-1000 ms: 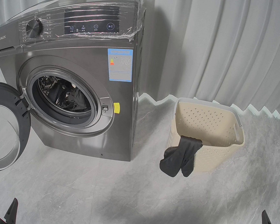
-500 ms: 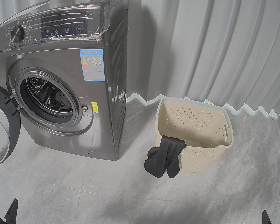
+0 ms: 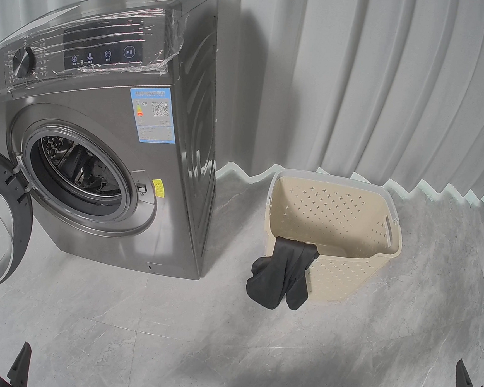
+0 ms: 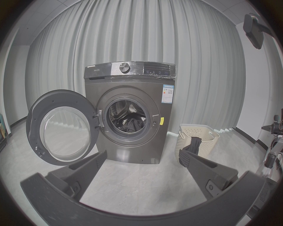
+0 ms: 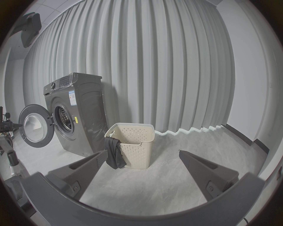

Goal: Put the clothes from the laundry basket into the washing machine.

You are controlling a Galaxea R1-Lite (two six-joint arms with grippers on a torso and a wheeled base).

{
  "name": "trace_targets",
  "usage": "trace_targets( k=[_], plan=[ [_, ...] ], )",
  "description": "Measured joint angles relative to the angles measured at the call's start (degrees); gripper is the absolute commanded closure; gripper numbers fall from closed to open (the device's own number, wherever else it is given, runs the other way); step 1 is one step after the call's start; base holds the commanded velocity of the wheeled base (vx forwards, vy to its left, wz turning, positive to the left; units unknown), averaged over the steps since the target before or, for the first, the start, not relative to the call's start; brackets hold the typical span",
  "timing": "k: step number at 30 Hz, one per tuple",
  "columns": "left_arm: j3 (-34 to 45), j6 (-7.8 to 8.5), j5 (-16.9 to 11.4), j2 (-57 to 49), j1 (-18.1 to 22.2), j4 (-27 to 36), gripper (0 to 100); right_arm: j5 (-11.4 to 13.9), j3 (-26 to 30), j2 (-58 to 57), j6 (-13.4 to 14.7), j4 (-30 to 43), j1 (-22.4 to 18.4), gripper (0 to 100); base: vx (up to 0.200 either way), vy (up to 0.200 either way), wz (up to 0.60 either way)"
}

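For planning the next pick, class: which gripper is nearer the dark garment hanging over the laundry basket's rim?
Right. The right gripper sits right of the dark garment, closer to the robot; the left gripper sits farther left, before the open door.

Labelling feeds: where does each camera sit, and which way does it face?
Head view: high, looking down at washing machine and laundry basket; left gripper, right gripper at lower corners.
Left wrist view: low, facing the machine's open drum, between its open fingers.
Right wrist view: low, facing the basket, likewise.
Wrist views share the dark garment on the basket's rim.
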Motion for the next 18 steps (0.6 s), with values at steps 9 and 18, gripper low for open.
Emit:
trace_targets(
  k=[9, 18],
  plan=[
    [0.00, 0.09, 0.00, 0.00, 0.02, 0.00, 0, 0.28, 0.00, 0.00, 0.11, -0.38, 0.02, 0, 0.022, 0.000, 0.00],
    [0.00, 0.11, 0.00, 0.02, 0.00, 0.00, 0, 2.11, -8.37, 0.35, -0.11, 2.57, 0.43, 0, 0.111, 0.000, 0.00]
  ],
)
